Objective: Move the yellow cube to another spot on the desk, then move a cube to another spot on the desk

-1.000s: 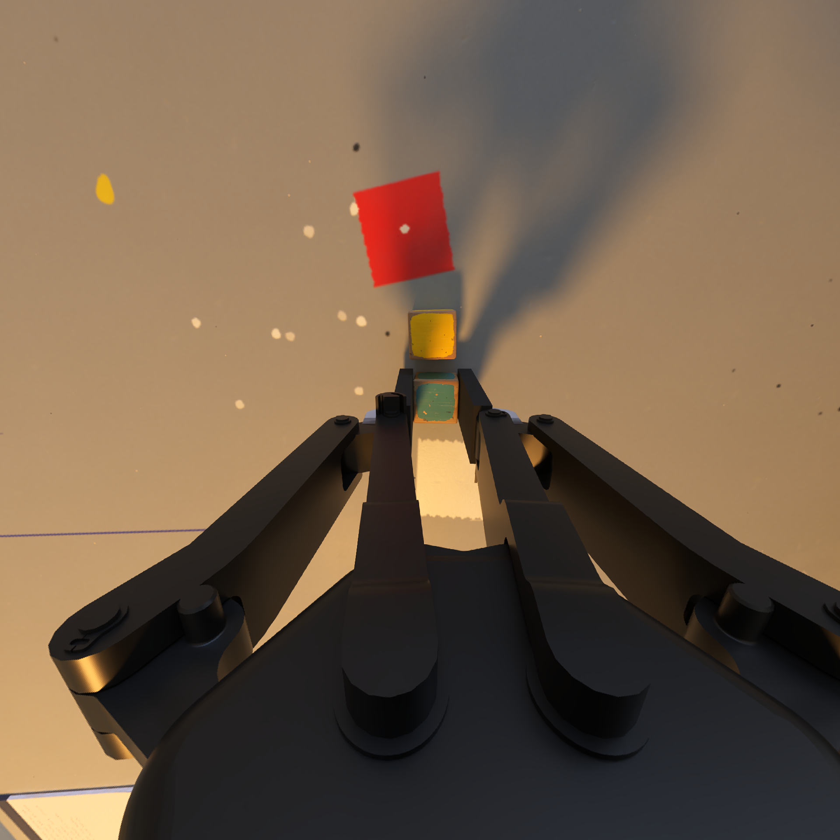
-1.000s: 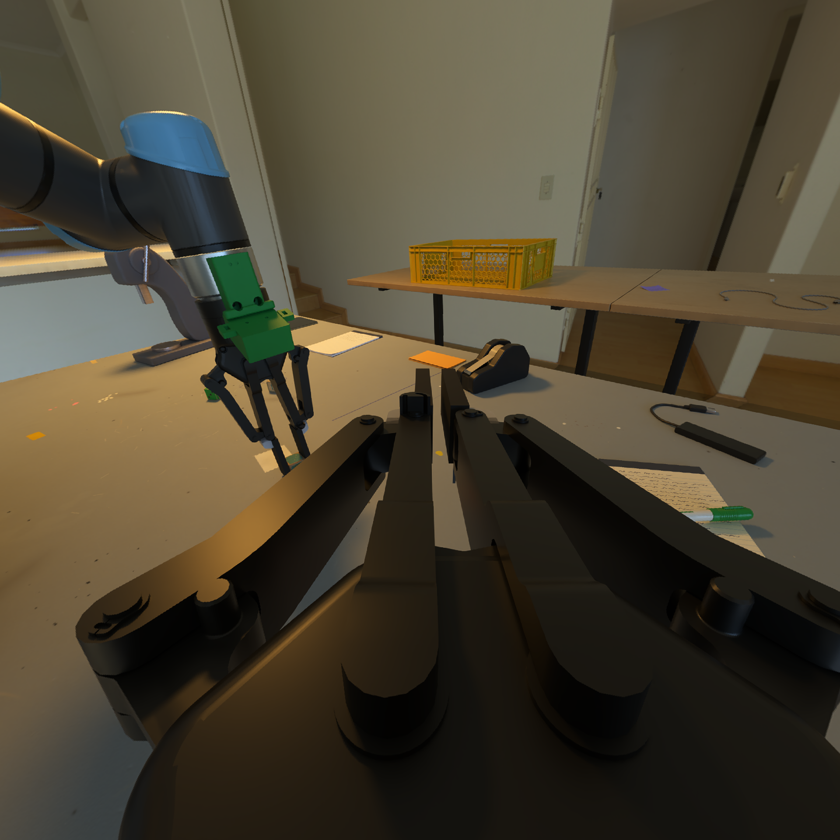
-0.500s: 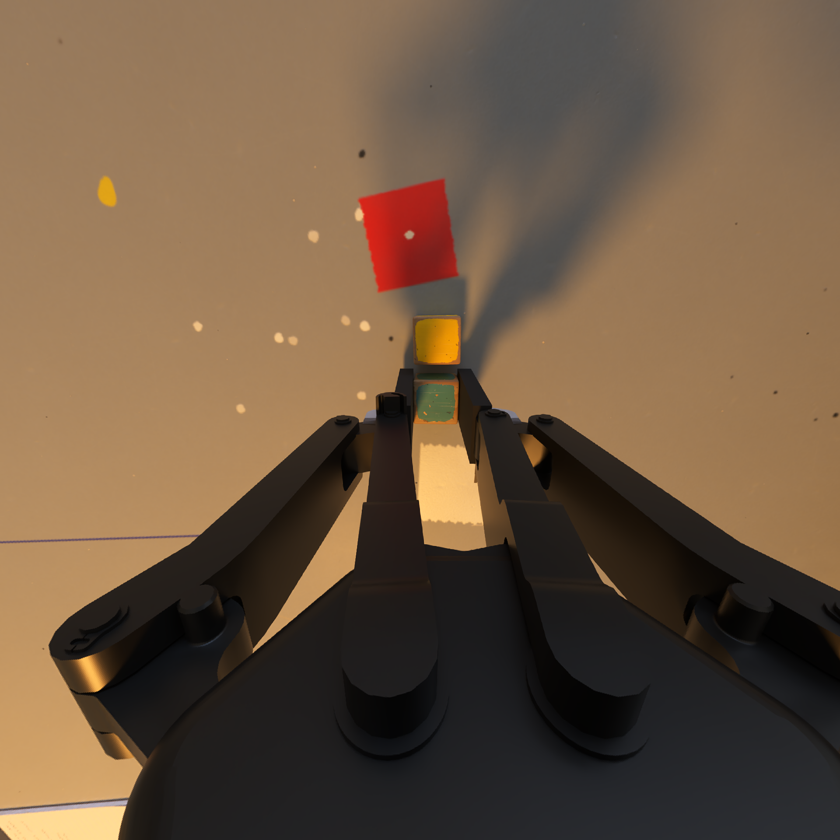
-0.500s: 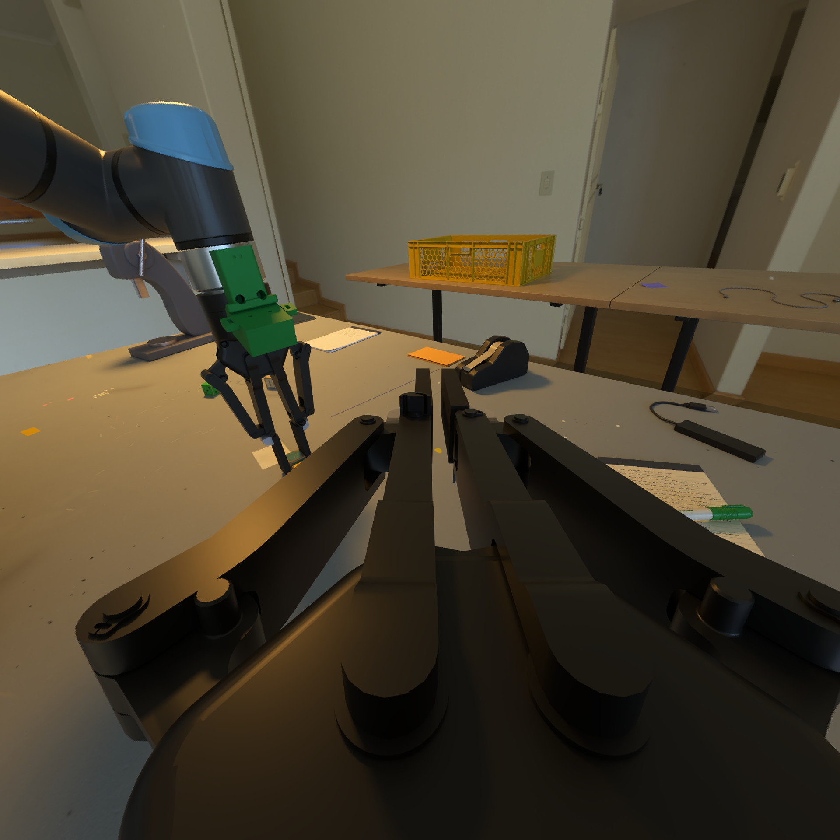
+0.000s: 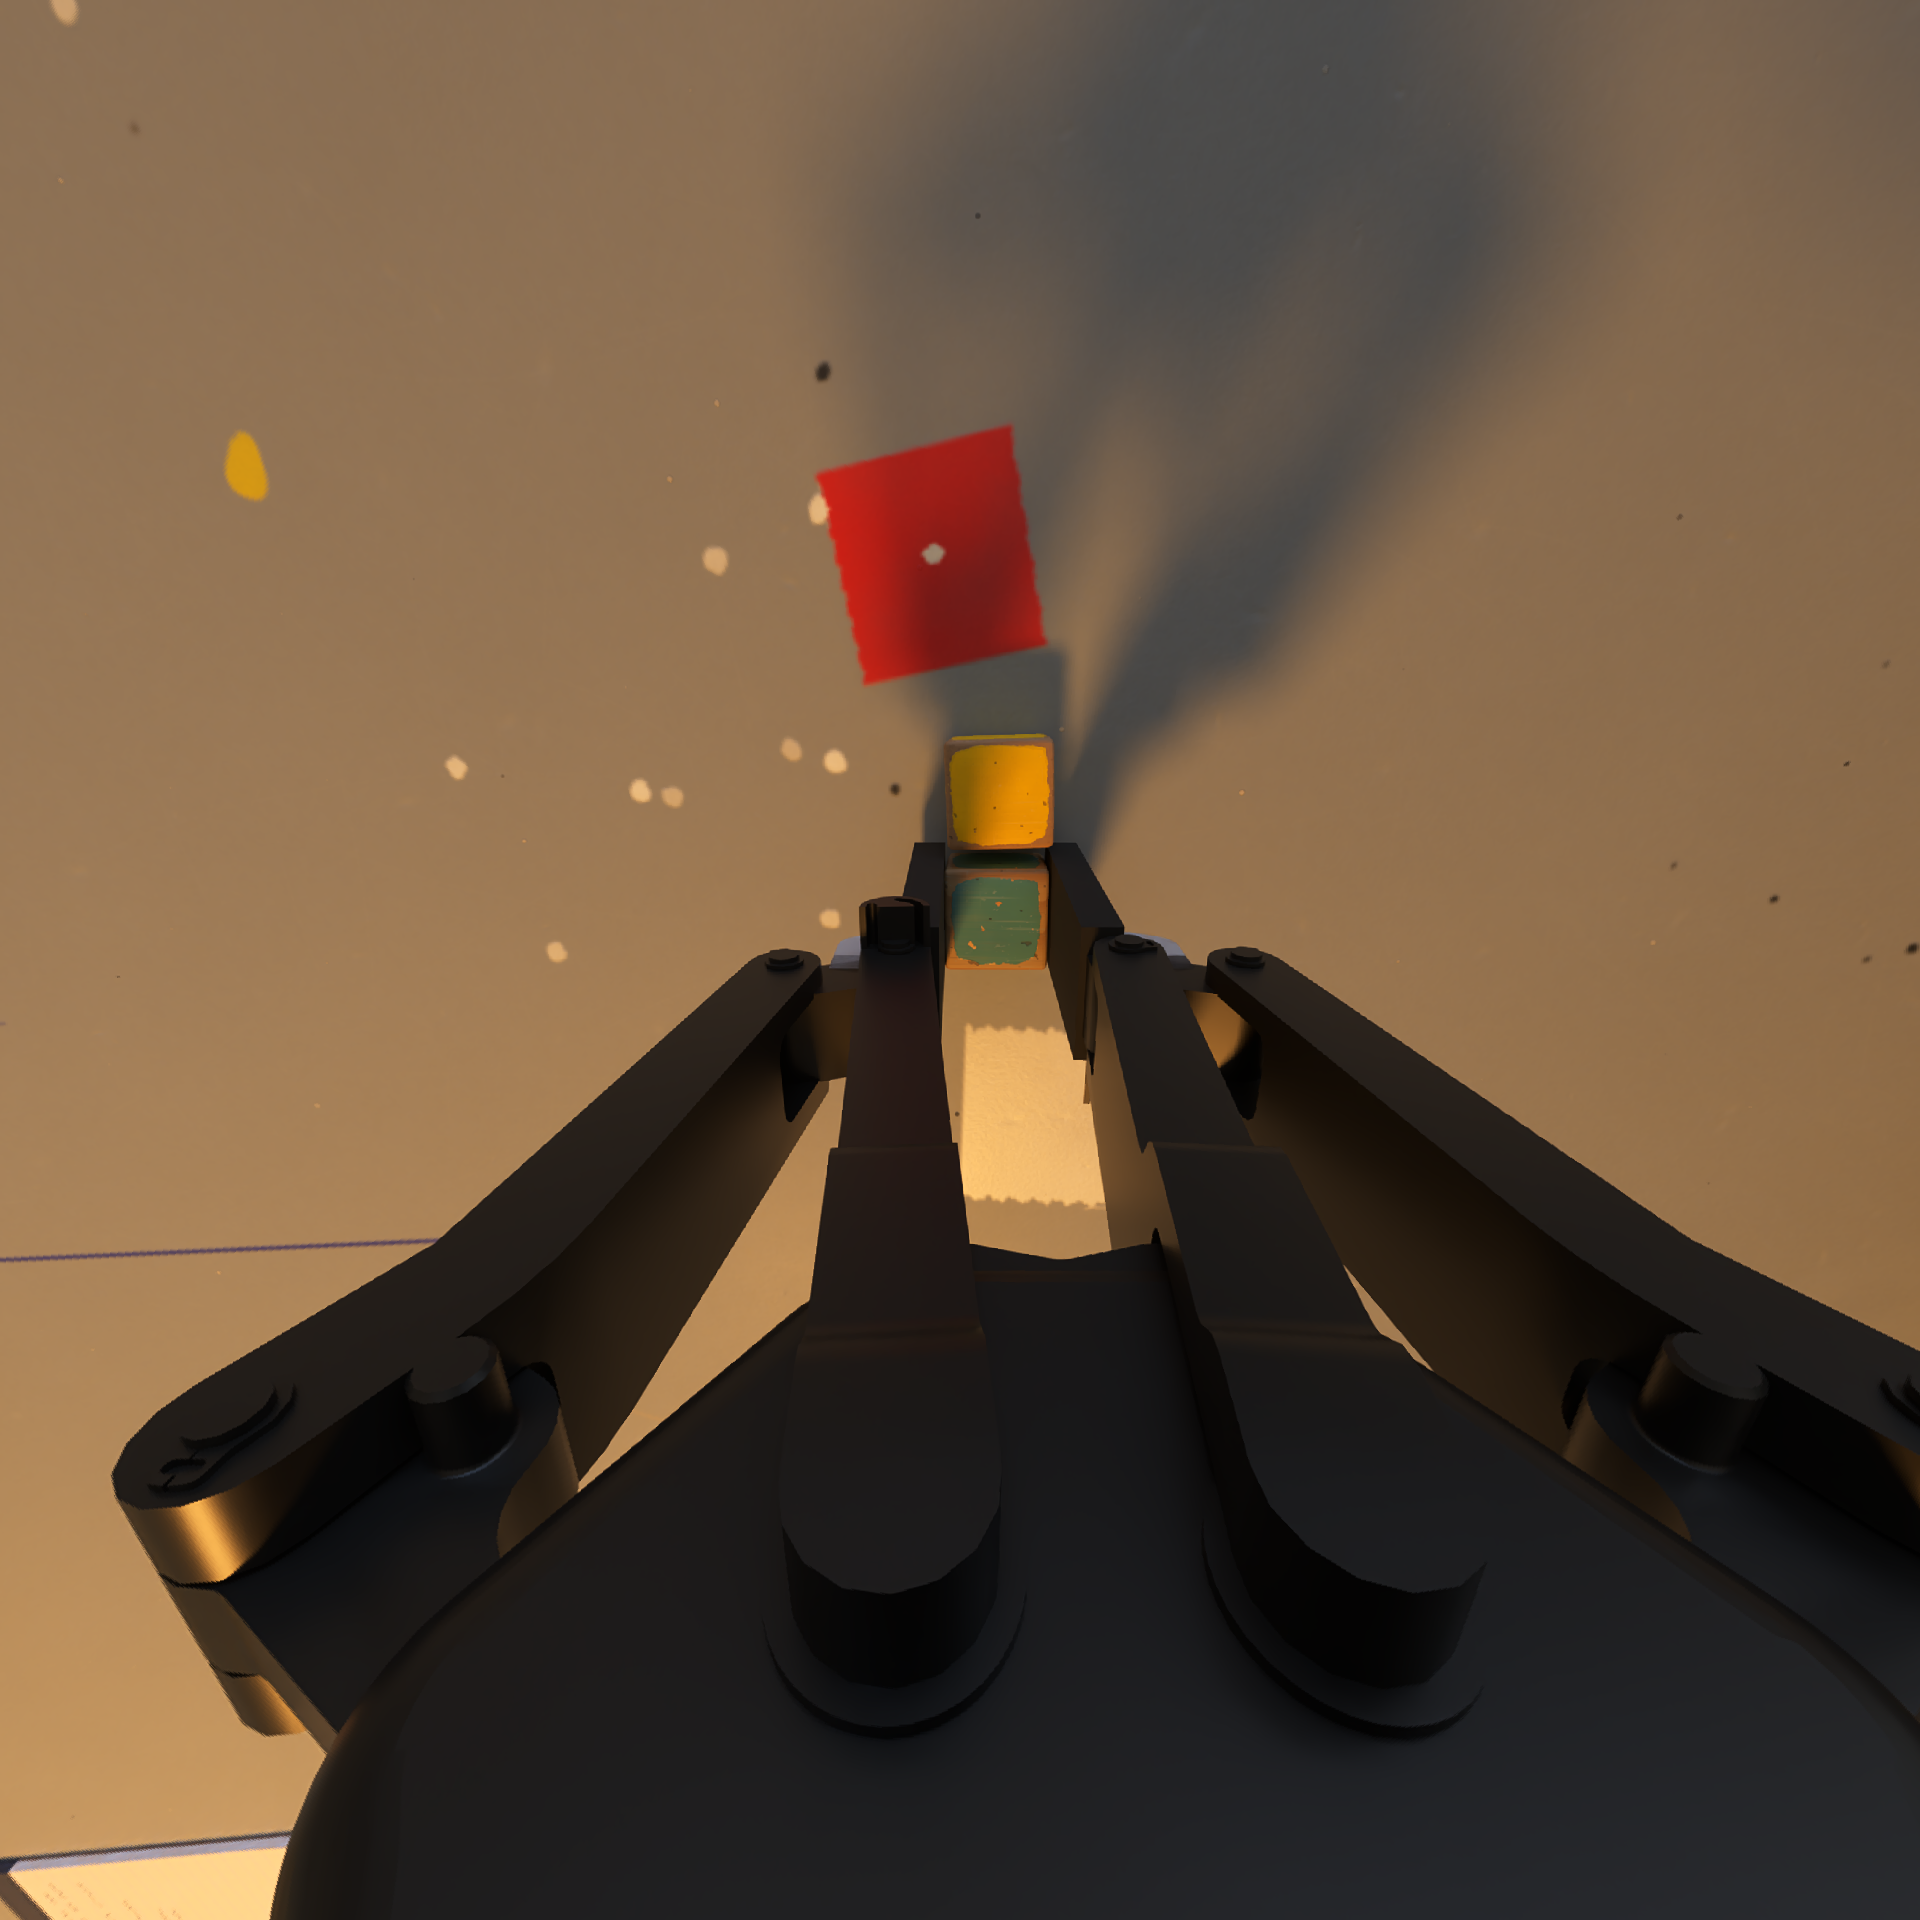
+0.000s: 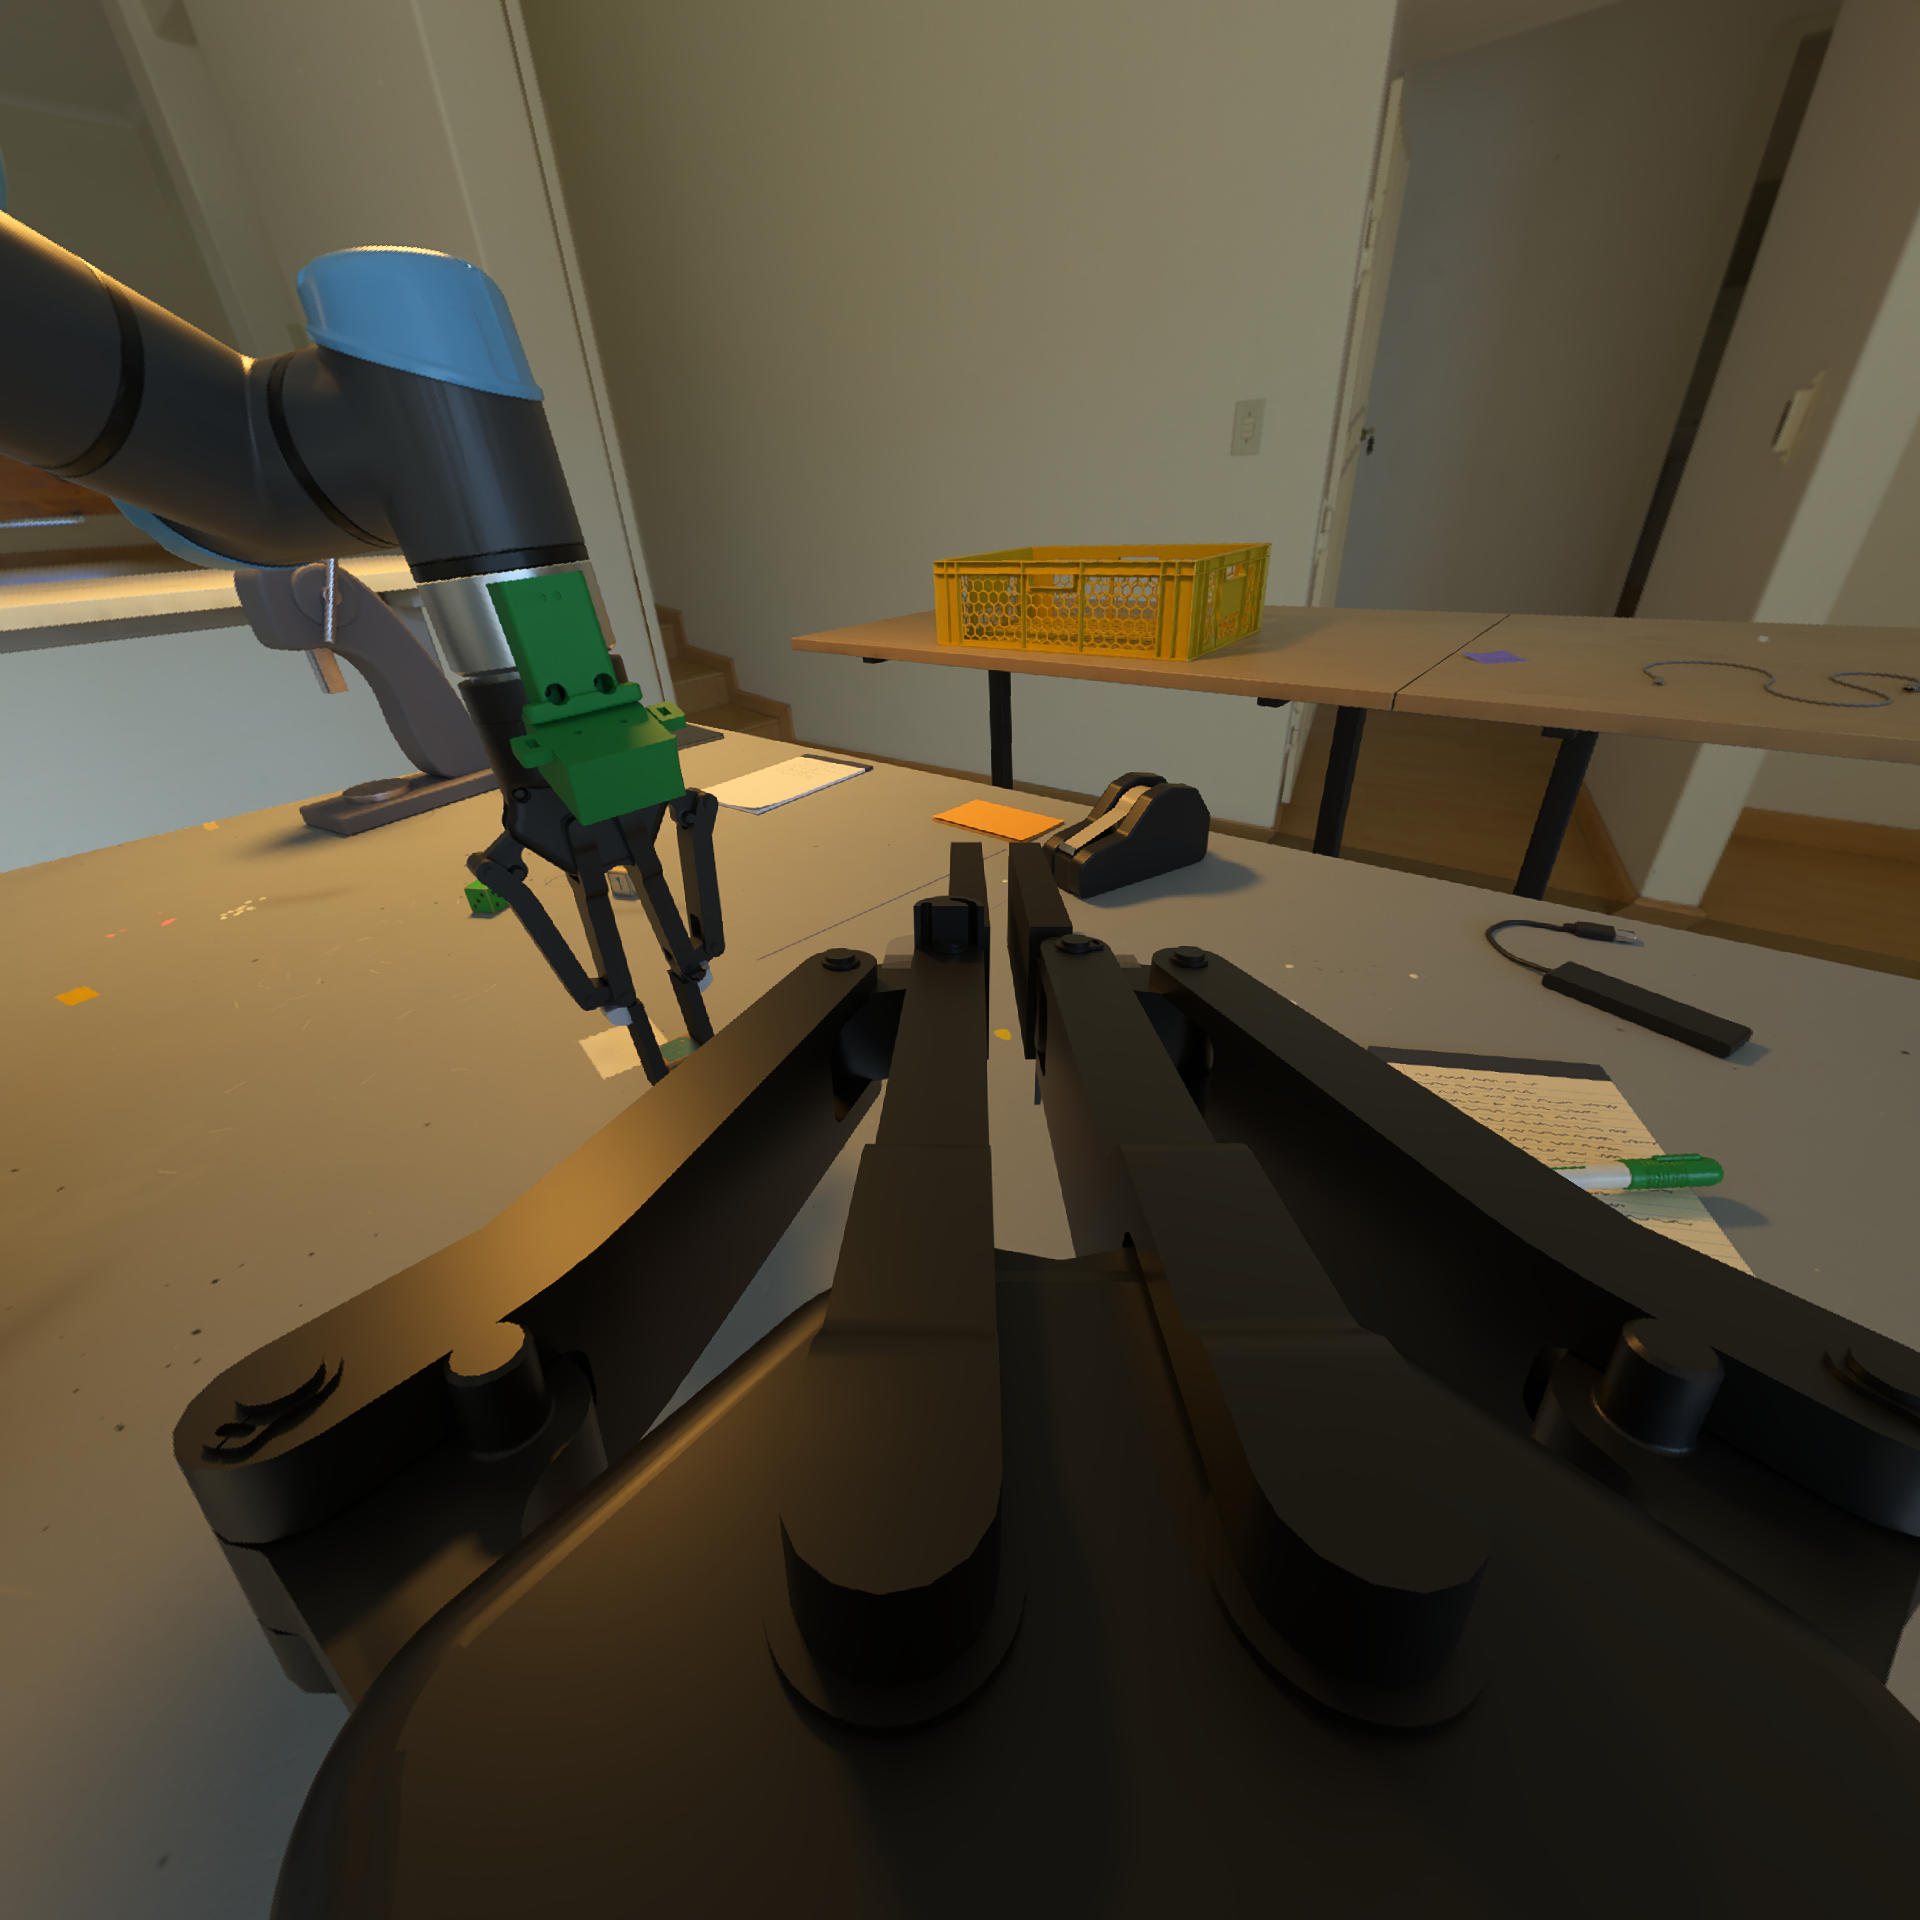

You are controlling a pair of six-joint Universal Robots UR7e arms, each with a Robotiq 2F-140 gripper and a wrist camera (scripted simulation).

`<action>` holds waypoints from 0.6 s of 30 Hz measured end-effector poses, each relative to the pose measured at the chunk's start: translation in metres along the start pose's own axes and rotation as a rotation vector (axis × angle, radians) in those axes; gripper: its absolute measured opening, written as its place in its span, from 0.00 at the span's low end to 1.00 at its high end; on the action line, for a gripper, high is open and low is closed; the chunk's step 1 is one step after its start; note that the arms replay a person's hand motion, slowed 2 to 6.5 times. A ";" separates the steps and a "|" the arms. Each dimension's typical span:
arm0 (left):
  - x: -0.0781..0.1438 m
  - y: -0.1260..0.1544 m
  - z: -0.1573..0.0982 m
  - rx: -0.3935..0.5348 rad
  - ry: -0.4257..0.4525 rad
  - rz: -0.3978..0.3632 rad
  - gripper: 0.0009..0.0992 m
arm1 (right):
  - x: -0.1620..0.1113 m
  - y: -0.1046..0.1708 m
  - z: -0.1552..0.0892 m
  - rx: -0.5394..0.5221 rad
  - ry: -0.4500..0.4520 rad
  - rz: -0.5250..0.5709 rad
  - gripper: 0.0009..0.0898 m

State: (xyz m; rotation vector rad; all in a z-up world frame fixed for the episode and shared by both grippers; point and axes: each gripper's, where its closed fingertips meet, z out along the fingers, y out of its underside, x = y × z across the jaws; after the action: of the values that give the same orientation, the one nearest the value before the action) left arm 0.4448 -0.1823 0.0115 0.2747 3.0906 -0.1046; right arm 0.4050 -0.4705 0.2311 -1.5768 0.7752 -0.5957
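In the left wrist view, my left gripper (image 5: pixel 995 894) is shut on a green cube (image 5: pixel 995 920) held between its fingertips. The yellow cube (image 5: pixel 1000 792) sits on the desk just beyond the green one, their faces almost touching. A red square patch (image 5: pixel 932 554) lies farther on. In the right wrist view, the left gripper (image 6: pixel 673 1044) reaches down to the desk beside a white patch (image 6: pixel 608 1051). My right gripper (image 6: pixel 995 883) is shut and empty, held above the desk.
On the desk are a green die (image 6: pixel 483 899), a black tape dispenser (image 6: pixel 1132 831), an orange note (image 6: pixel 992 819), a black USB hub (image 6: pixel 1642 1006) and a notepad with a green marker (image 6: pixel 1652 1174). A yellow crate (image 6: pixel 1101 601) stands on a far table.
My left gripper, still shut on the green cube, has crept forward a little; the yellow cube and red patch sit slightly lower in its view. The right gripper has not moved.
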 end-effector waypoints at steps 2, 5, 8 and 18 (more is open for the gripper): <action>0.000 0.000 0.000 -0.002 0.000 0.003 0.25 | 0.000 0.000 0.000 0.002 0.000 0.001 0.07; 0.000 0.000 0.000 -0.003 0.000 0.005 0.25 | 0.000 0.000 -0.001 0.004 0.000 0.002 0.07; 0.000 0.000 0.000 -0.004 0.000 0.008 0.25 | 0.001 -0.001 -0.001 0.006 0.001 0.003 0.07; 0.001 0.000 0.000 -0.003 0.002 0.013 0.25 | 0.002 0.000 -0.003 0.007 0.002 0.007 0.07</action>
State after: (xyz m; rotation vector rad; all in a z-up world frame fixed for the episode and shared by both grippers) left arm 0.4438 -0.1824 0.0116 0.2948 3.0904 -0.0986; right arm 0.4045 -0.4738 0.2317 -1.5666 0.7793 -0.5949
